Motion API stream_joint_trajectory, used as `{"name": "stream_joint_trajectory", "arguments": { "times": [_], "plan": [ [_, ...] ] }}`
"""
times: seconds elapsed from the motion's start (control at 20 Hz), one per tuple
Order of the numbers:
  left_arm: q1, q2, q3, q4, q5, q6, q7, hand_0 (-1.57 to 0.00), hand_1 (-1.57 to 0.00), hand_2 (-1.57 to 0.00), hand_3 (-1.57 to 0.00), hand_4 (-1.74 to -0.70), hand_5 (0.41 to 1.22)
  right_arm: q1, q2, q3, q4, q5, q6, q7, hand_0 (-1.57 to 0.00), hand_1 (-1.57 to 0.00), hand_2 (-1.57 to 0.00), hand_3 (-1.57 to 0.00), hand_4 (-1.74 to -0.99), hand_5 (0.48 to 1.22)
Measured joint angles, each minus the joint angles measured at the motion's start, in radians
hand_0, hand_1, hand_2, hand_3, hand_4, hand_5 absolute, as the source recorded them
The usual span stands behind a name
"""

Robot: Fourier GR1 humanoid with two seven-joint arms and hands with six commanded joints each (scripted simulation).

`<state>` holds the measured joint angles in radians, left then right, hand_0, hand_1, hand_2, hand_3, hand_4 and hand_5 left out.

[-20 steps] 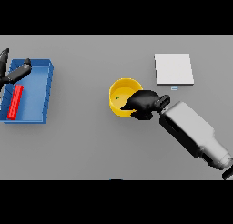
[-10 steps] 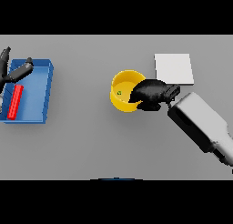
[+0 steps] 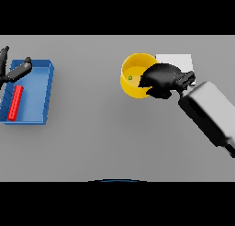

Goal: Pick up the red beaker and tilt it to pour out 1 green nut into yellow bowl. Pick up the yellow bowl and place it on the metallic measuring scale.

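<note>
- While the right hand (image 3: 163,79) grips the yellow bowl (image 3: 134,73) by its right-hand rim, fingers curled round the wall, the bowl sits just right of center in the upper half of the frame.
- A single green nut (image 3: 130,77) lies inside the bowl, toward its left side.
- The metallic measuring scale (image 3: 176,61), a pale square plate, shows at the upper right, partly hidden behind the right hand; the bowl's right edge is just beside it, and whether the two touch cannot be told.
- The right arm (image 3: 209,112), white and grey, runs in from the lower right of the frame.
- At the far left, a blue tray (image 3: 46,94) rests on the grey table (image 3: 92,138), holding the red beaker (image 3: 16,102), which lies on its side along the tray's left half.
- The left hand (image 3: 13,71) shows at the upper left edge, over the tray's top corner, its fingers straight and spread, clamped on nothing.
</note>
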<state>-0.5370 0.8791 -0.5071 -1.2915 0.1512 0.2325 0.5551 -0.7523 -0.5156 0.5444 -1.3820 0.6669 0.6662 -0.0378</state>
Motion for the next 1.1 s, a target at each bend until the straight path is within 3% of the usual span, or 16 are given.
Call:
{"name": "stream_joint_trajectory", "arguments": {
  "times": [0.1,0.5,0.7,1.0,1.1],
  "plan": [
    [0.01,0.001,0.002,-0.012,0.001,0.009,-0.005,0.0,0.0,0.0,0.0,-0.81,0.741,-0.034,-0.026,-0.011,0.036,0.014,-0.024,-0.02,-1.57,-1.57,-1.57,-1.33,-1.72,1.221],
    [0.015,0.014,-0.011,-0.05,-0.003,0.015,0.054,0.0,0.0,0.0,0.0,-0.82,0.759,-0.091,-0.075,-0.074,0.273,0.006,-0.13,-0.031,-1.57,-1.57,-1.57,-1.2,-1.72,1.221],
    [0.006,0.022,-0.003,-0.035,0.011,0.009,0.055,0.0,0.0,0.0,0.0,-0.83,0.774,-0.104,-0.089,-0.079,0.39,0.01,-0.19,-0.083,-1.57,-1.57,-1.57,-1.17,-1.72,1.221],
    [0.007,0.034,-0.02,-0.033,0.02,0.016,0.055,0.0,0.0,0.0,0.0,-0.81,0.757,-0.139,-0.048,-0.073,0.599,0.038,-0.287,-0.091,-1.57,-1.57,-1.57,-1.36,-1.724,1.221],
    [0.001,0.043,-0.031,-0.029,0.028,0.024,0.055,0.0,0.0,0.0,0.0,-0.81,0.749,-0.161,-0.03,-0.069,0.68,0.046,-0.332,-0.134,-1.57,-1.57,-1.57,-1.41,-1.724,1.221]
  ]
}}
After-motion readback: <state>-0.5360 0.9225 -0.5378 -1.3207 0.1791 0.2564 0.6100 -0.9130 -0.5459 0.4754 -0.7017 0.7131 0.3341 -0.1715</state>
